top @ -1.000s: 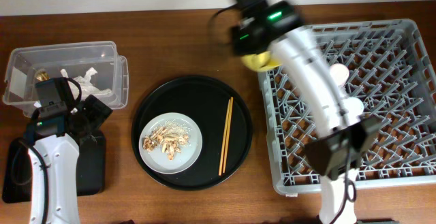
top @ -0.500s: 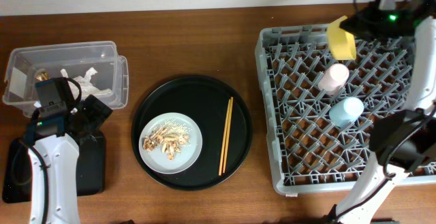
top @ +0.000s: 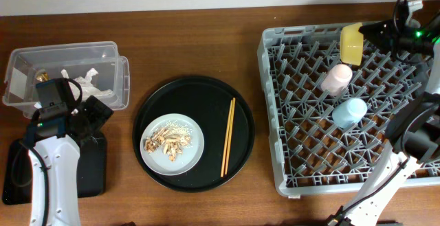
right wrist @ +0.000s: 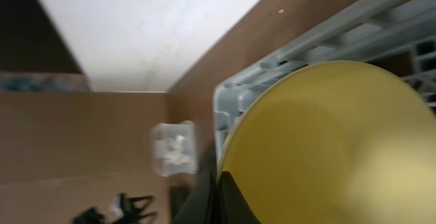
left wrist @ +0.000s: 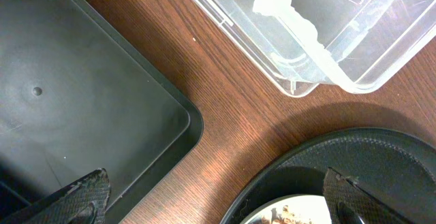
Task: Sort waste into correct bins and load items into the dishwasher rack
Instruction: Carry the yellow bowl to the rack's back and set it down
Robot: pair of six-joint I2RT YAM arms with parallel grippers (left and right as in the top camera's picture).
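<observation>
My right gripper (top: pixel 369 30) (right wrist: pixel 216 198) is shut on the rim of the yellow-green bowl (top: pixel 351 42) (right wrist: pixel 327 142), which it holds on edge over the back row of the grey dishwasher rack (top: pixel 309 164) (right wrist: pixel 272 74). A pink cup (top: pixel 335 79) and a light-blue cup (top: pixel 349 112) lie in the rack. The plate (top: pixel 191 152) with tan food scraps (top: pixel 168 142) and the chopsticks (top: pixel 227 137) rest on the round black tray (top: pixel 206 95). My left gripper (top: pixel 93 118) (left wrist: pixel 218 210) is open and holds nothing. It hovers between the shallow black tray (top: pixel 89 174) (left wrist: pixel 82 101) and the clear tub (top: pixel 103 54) (left wrist: pixel 320 26).
Crumpled white paper (top: pixel 84 77) lies inside the clear tub. In the left wrist view the rim of the round black tray (left wrist: pixel 381 156) and a sliver of the plate (left wrist: pixel 293 215) show between the fingers (left wrist: pixel 85 197). Bare wooden table surrounds everything.
The right arm has swung right with the bowl, from the rack's back left corner to over its back row. The left arm has not moved.
</observation>
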